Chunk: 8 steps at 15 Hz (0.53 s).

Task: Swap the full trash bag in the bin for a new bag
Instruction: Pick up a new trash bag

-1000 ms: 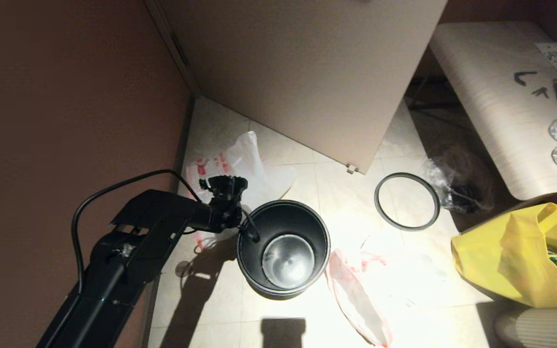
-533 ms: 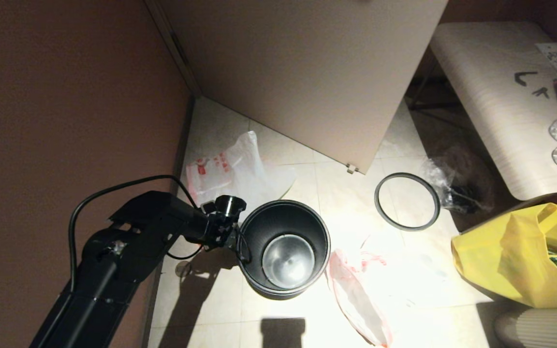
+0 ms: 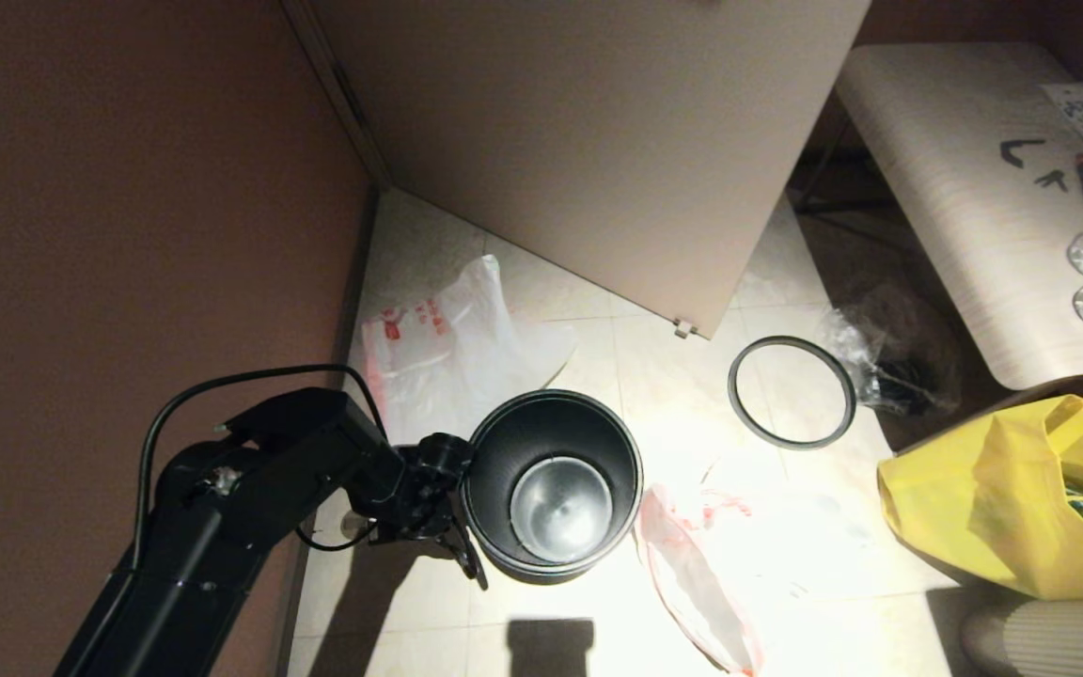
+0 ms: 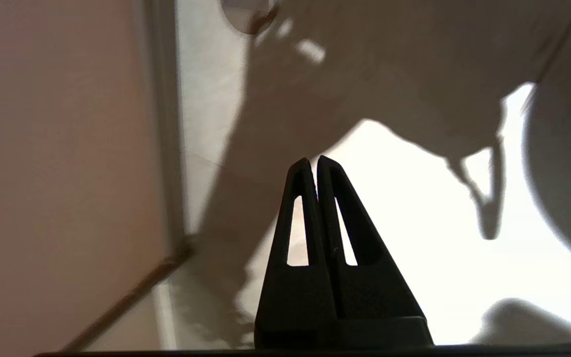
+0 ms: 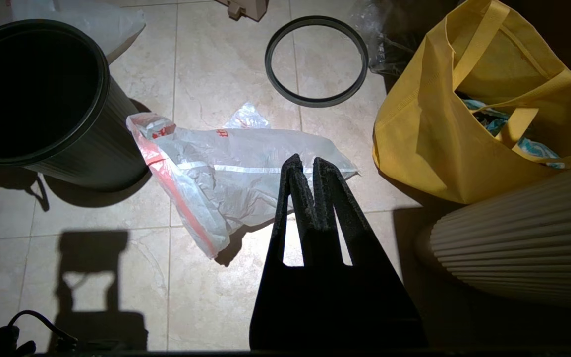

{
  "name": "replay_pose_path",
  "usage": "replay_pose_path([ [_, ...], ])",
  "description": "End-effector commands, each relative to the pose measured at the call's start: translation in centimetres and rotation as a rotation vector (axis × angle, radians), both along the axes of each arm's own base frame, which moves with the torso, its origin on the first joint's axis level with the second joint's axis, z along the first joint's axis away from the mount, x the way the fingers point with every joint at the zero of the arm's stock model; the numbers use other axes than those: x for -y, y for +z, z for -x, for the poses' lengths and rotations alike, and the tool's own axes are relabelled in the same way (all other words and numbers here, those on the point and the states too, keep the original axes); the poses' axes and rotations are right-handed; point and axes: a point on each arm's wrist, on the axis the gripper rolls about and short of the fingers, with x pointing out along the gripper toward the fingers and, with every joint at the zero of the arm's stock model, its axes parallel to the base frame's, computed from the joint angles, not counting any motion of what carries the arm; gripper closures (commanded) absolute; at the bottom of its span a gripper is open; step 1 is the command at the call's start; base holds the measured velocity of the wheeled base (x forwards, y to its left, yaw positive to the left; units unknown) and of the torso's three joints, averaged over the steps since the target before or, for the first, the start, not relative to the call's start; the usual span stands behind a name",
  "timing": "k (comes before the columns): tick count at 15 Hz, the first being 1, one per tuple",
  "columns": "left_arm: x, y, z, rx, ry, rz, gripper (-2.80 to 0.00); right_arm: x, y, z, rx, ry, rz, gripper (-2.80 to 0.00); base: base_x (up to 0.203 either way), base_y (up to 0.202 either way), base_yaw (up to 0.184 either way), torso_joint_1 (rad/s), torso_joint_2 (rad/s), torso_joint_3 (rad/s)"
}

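Your left claw [image 3: 471,564] hangs clenched and empty at the bin's [image 3: 551,484] eight o'clock side, tips just beside its outer wall; your right claw [image 5: 308,166] is also clenched on nothing, poised over the floor [image 3: 466,602]. The bin stands upright and unlined, steel bottom showing. One flat white bag with red print [image 3: 452,343] lies at the bin's eleven o'clock, apparently touching its wall; a second thin bag with a pink-red edge [image 5: 226,173] lies at its four o'clock, and either could be the new bag. I see no lumpy bag of bottles in any view. The rim ring [image 3: 792,391] rests on the floor at two o'clock, well apart. The likely risk: a clenched claw so close to the wall could nudge or tip the light bin on a sideways sweep, and thin film flat on tile may slip from a pinch. The head view washes out the bag at four o'clock in glare; the right wrist view shows its folds and edge clearly, plus the yellow tote [image 5: 464,109]. The left wrist view shows your claw, the wall and shadowed floor.
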Motion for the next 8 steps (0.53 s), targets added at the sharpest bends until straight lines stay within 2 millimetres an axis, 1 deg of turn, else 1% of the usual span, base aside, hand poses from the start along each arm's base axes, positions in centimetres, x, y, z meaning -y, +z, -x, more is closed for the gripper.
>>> replay_pose_path([
  [1, -0.3, -1.2, 1.6, -0.07, -0.02, -0.058, 0.0, 0.0, 0.0, 0.0, -0.001, 0.0, 0.0, 0.0, 0.0, 0.0, 0.0, 0.0, 0.0, 0.0],
  [2, -0.3, -2.3, 2.7, -0.12, -0.064, -0.114, 0.0, 0.0, 0.0, 0.0, -0.001, 0.0, 0.0, 0.0, 0.0, 0.0, 0.0, 0.0, 0.0, 0.0],
  [3, -0.4, -3.4, 2.9, -0.121, -0.116, -0.172, 0.0, 0.0, 0.0, 0.0, -0.001, 0.0, 0.001, 0.0, 0.0, 0.0, 0.0, 0.0, 0.0, 0.0],
  [4, -0.4, -4.2, 2.7, -0.114, -0.163, -0.222, 0.0, 0.0, 0.0, 0.0, -0.001, 0.0, 0.0, 0.0, 0.0, 0.0, 0.0, 0.0, 0.0, 0.0],
  [6, -0.6, -5.1, 1.8, -0.112, -0.261, -0.316, 0.0, 0.0, 0.0, 0.0, -0.001, 0.0, 0.0, 0.0, 0.0, 0.0, 0.0, 0.0, 0.0, 0.0],
  [7, -0.6, -5.0, 1.1, -0.1, -0.305, -0.355, 0.0, 0.0, 0.0, 0.0, -0.001, 0.0, 0.0, 0.0, 0.0, 0.0, 0.0, 0.0, 0.0, 0.0],
  [8, -0.4, -4.8, -0.2, -0.058, -0.32, -0.373, 0.0, 0.0, 0.0, 0.0, -0.001, 0.0, 0.0, 0.0, 0.0, 0.0, 0.0, 0.0, 0.0, 0.0],
])
